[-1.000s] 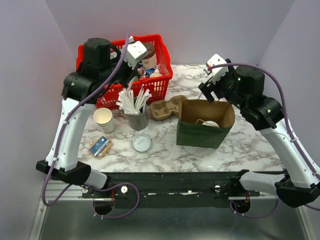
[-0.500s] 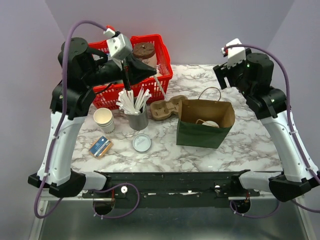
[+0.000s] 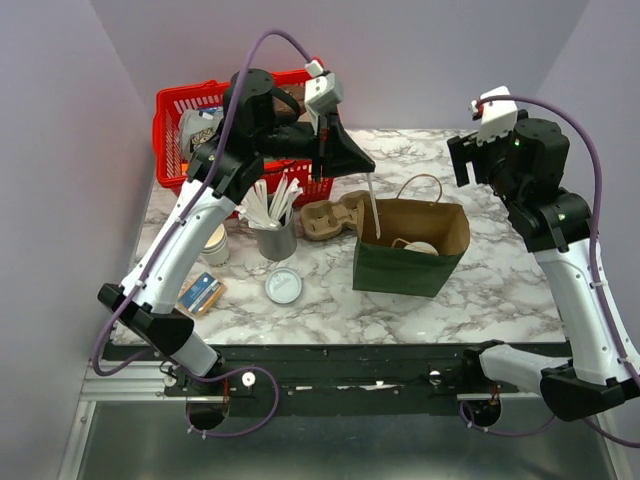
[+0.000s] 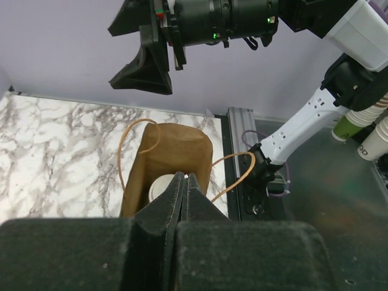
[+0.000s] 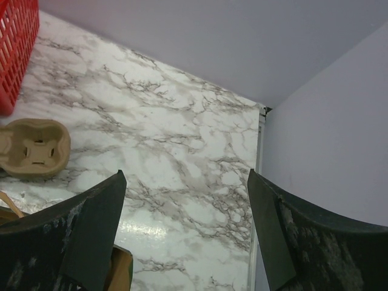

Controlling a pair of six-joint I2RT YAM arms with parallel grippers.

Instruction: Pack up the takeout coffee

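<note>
The takeout coffee point(image 3: 420, 247) stands inside the open paper bag point(image 3: 400, 272), only its round white lid showing. In the left wrist view the lid point(image 4: 159, 187) shows in the bag point(image 4: 176, 145) just past my fingertips. My left gripper point(image 3: 366, 168) is shut on a thin white stirrer point(image 3: 374, 205) that hangs down into the bag's mouth. In the left wrist view the left gripper point(image 4: 183, 177) has its jaws pressed together, a white tip between them. My right gripper point(image 3: 456, 166) is open and empty, raised behind the bag's right side; it also shows in the right wrist view point(image 5: 188, 233).
A red basket point(image 3: 178, 100) stands at the back left. A brown cup carrier point(image 3: 330, 215), a grey tin of stirrers point(image 3: 276, 238), a stack of lidless cups point(image 3: 211, 243), a loose flat lid point(image 3: 283, 286) and a small blue-orange packet point(image 3: 202, 294) lie left of the bag.
My left arm has swung right from the basket to above the bag, carrying the white stirrer. My right arm has drawn back to the right.
</note>
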